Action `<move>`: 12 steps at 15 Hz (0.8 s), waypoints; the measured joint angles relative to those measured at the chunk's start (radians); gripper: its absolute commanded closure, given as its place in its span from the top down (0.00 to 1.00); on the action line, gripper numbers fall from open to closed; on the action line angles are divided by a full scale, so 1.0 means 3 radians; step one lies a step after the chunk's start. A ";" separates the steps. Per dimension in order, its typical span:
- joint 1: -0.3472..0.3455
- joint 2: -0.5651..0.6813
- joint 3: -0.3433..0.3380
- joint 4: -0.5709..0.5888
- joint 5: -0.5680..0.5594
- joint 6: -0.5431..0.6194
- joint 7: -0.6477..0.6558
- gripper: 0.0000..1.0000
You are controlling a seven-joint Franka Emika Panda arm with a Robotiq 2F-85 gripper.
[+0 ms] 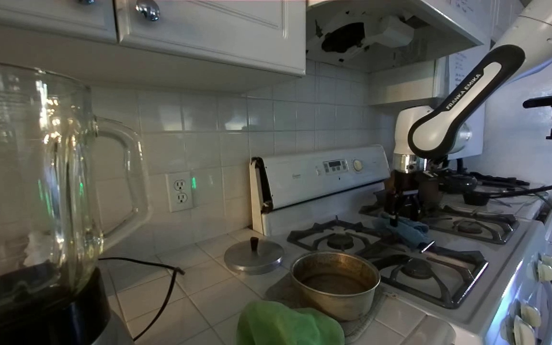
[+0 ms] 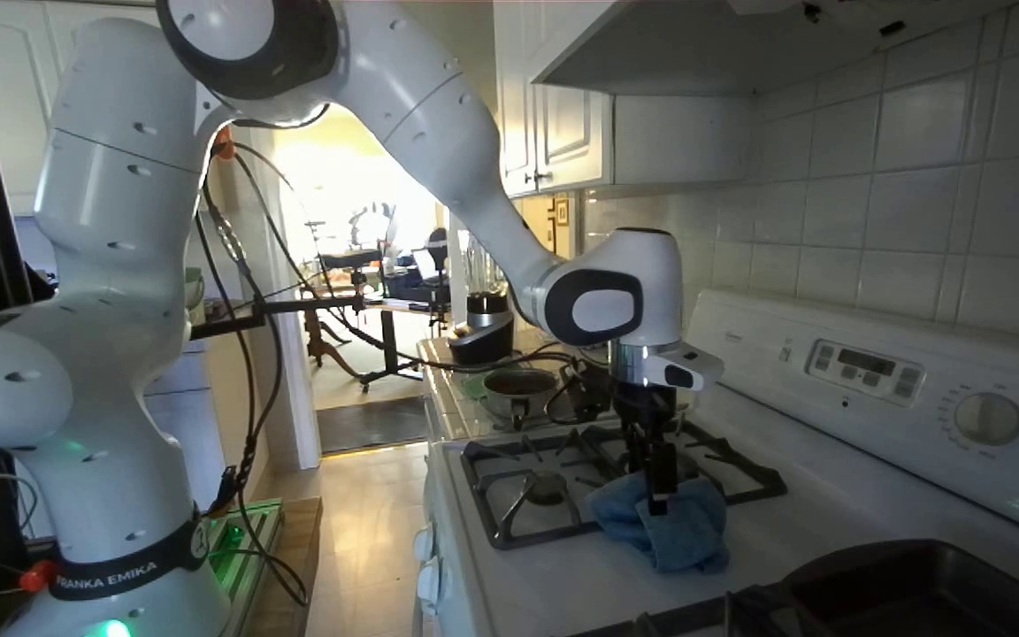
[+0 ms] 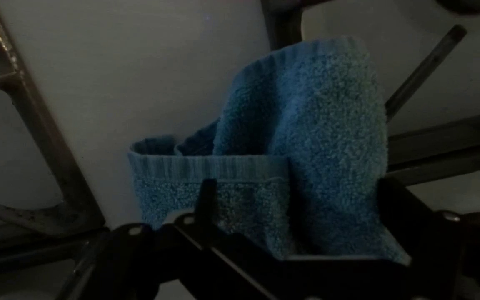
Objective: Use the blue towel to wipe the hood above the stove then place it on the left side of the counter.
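The blue towel (image 1: 411, 233) lies crumpled on the stove top, partly over a burner grate. It also shows in an exterior view (image 2: 691, 529) and, folded over itself, in the wrist view (image 3: 327, 112). My gripper (image 3: 296, 187) points down at the towel with its fingers spread wide. The fingertips stand over the towel's near part, and towel shows between them. The gripper is at the towel in both exterior views (image 1: 404, 216) (image 2: 651, 495). Whether the fingertips touch the cloth is hard to tell. The hood (image 1: 448, 31) hangs above the stove (image 2: 554, 588).
A pot (image 1: 336, 287), a metal lid (image 1: 254, 256), a green cloth (image 1: 288, 326) and a glass blender (image 1: 31, 167) stand on the tiled counter (image 1: 199, 302). Black grates (image 2: 545, 487) cover the burners. A dark pan (image 2: 934, 593) sits on the stove. Cabinets (image 1: 209, 33) hang above the counter.
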 measured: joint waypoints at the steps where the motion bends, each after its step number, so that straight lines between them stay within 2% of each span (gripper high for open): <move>1: 0.0000 0.0034 -0.0003 0.0014 0.0000 0.0028 0.0000 0.71; 10: 0.0100 0.0162 -0.0043 0.0141 -0.0002 0.0079 0.0000 0.06; 12: 0.0129 0.0146 -0.0051 0.0157 -0.0015 0.0079 0.0000 0.00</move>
